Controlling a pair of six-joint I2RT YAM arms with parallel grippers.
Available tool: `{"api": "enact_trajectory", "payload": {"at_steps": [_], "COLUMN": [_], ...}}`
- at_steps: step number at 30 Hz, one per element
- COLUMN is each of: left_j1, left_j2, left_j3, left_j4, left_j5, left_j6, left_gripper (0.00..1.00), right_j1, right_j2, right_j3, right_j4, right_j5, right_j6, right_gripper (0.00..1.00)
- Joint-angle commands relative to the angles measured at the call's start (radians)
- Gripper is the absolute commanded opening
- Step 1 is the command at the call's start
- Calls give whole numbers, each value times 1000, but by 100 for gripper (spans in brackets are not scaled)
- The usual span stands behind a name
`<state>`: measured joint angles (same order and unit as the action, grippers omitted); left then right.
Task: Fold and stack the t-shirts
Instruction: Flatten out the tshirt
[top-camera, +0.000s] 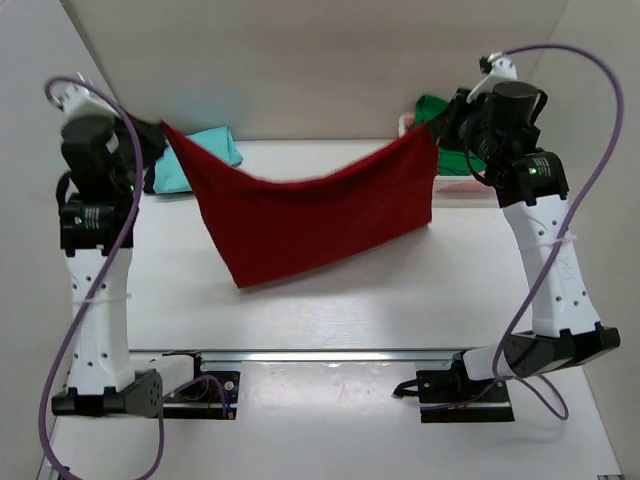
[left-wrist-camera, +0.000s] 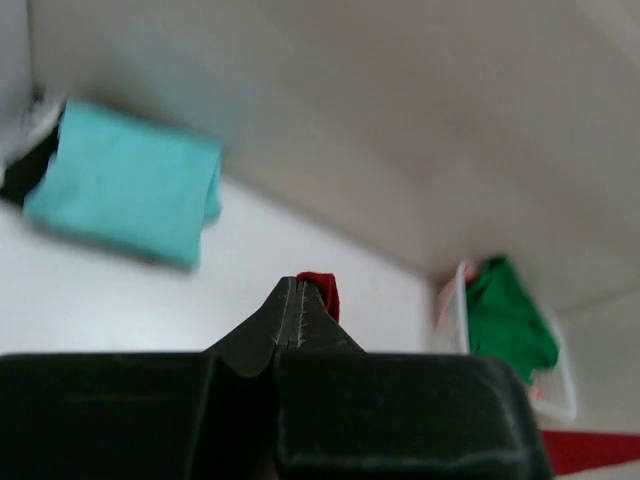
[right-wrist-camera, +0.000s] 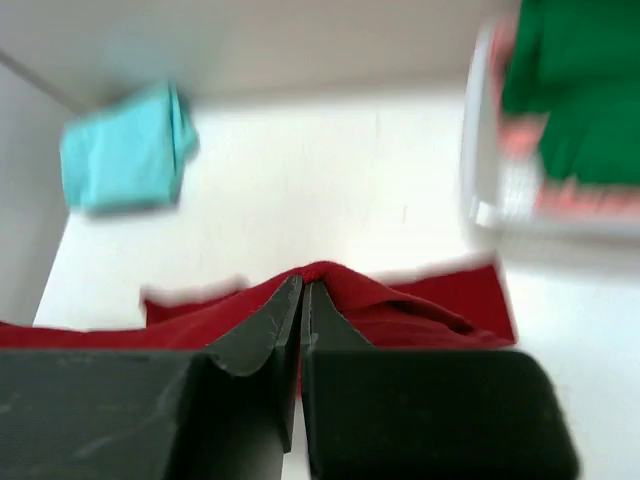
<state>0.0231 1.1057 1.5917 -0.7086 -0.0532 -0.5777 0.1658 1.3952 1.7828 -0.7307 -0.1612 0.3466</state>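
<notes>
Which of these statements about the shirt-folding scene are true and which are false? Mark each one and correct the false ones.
1. The left gripper and right gripper are both shut on the dark red t-shirt, which hangs spread between them. True.
2. The bright green t-shirt lies flat at the table's centre. False: it sits in the white basket at the far right.
3. The light teal t-shirt lies at the far left. True.
4. The right gripper is open and empty. False: it is shut on red cloth.
</notes>
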Motion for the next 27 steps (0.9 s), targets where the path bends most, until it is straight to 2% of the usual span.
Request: {"api": "enact_trajectory", "payload": {"at_steps": [1,4,6,10,15,22,25,27], "left_j1": [12,-43,-51,-110,-195,-212,-215,-145], "left_j2": [35,78,74,-9,-58,-18,34,71], "left_j3": [284,500,537,467,436,527,522,496], "left_j4": [170,182,195,259,267,198,152,106], "left_j5": [-94,-209,-241,-321,-390,-353,-288,-164], "left_j6": [73,191,242,292,320,311,280,244], "left_gripper": [0,0,0,0,0,0,0,0], "right_j1": [75,58,35,-26,17,-5,-40,-52], "right_j2": [-48,-81,-82,-102,-143,-130,-73,-18], "right_j3": [148,187,234,262,222,288,328,320], "right_j4": [206,287,272,252,251,218,177,148], "right_j5": [261,307,301,244,242,142,30,-39], "right_j6": [-119,-158,-164,-152,-166,-156,-121,-83], "right_gripper": [0,0,0,0,1,0,0,0]}}
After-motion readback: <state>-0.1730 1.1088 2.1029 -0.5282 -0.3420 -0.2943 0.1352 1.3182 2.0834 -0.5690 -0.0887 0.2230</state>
